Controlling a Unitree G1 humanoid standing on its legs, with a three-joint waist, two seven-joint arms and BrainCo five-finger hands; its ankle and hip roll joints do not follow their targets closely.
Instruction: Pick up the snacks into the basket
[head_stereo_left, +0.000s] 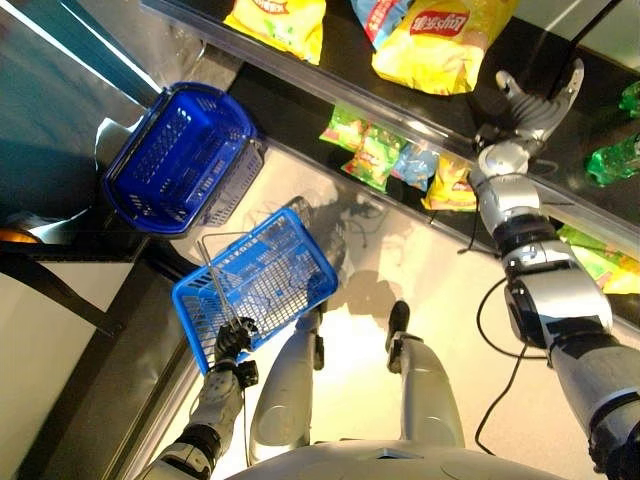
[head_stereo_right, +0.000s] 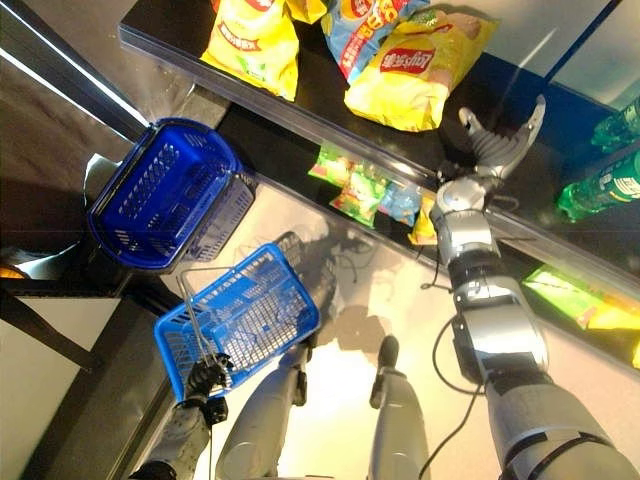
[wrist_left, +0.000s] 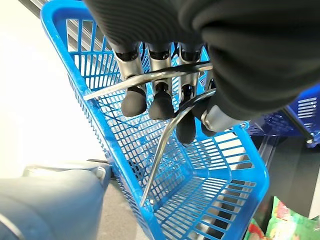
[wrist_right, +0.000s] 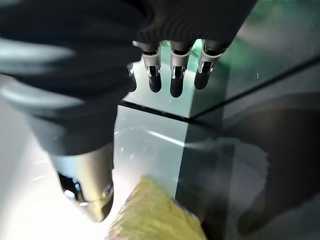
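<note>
below, left hand (head_stereo_left: 232, 343) curled round the wire handle (wrist_left: 150, 80) of a light blue basket (head_stereo_left: 262, 278) | right hand (head_stereo_left: 527, 108) spread, fingers straight, above the dark shelf (head_stereo_left: 300, 115) | snacks: yellow bags (head_stereo_left: 432, 40) on top, small packets (head_stereo_left: 375, 155) lower | darker blue basket (head_stereo_left: 180, 158) beside

Right robot hand (wrist_right: 165, 75) fingers straight, yellow snack bag (wrist_right: 155, 215) beside thumb
</note>
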